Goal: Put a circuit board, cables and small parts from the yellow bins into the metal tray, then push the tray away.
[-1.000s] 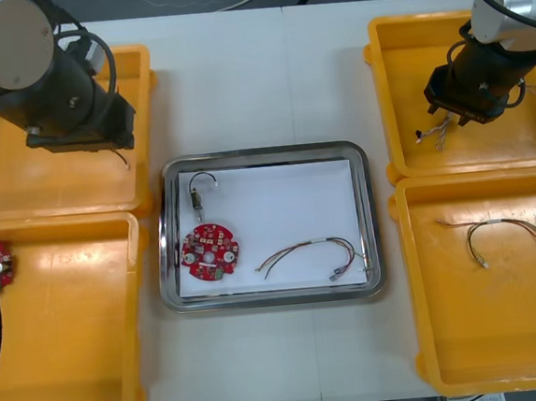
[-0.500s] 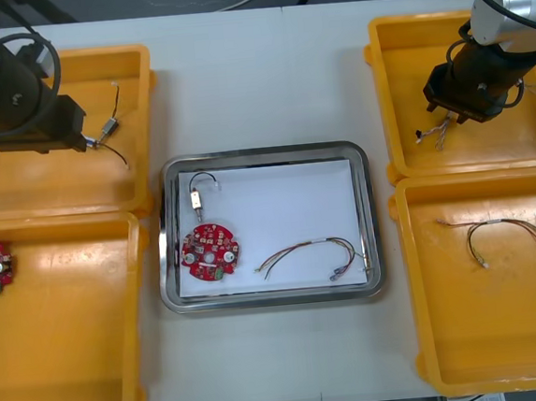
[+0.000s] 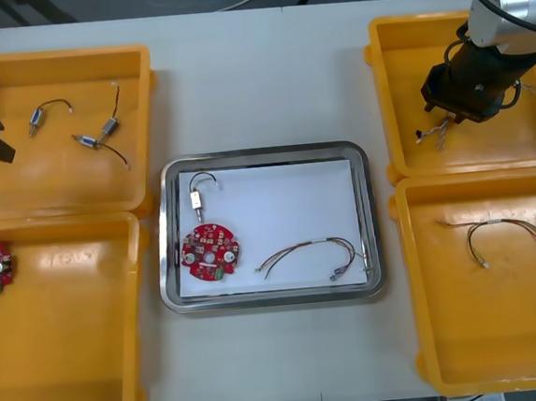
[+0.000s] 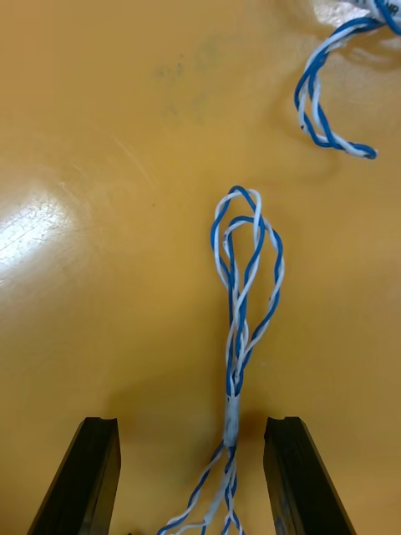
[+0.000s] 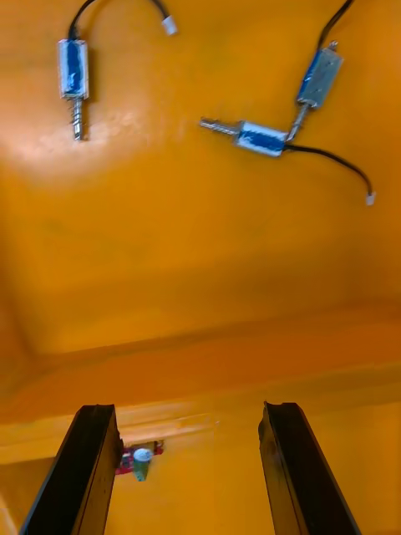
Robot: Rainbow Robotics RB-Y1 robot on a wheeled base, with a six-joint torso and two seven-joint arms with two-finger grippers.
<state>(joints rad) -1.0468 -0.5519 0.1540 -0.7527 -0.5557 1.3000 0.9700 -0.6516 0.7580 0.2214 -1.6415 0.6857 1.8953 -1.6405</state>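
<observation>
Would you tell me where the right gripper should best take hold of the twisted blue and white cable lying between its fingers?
Probably grip the twisted blue and white cable at its bundled neck by the pale band, coming straight down from above. There the strands run tight together, lying flat between the right gripper's open fingers, unlike the wide loop.

The yellow bins (image 3: 61, 192) are glossy plastic; the metal tray (image 3: 264, 152) shiny, matt white inside; the table (image 3: 257, 79) smooth, matt.
</observation>
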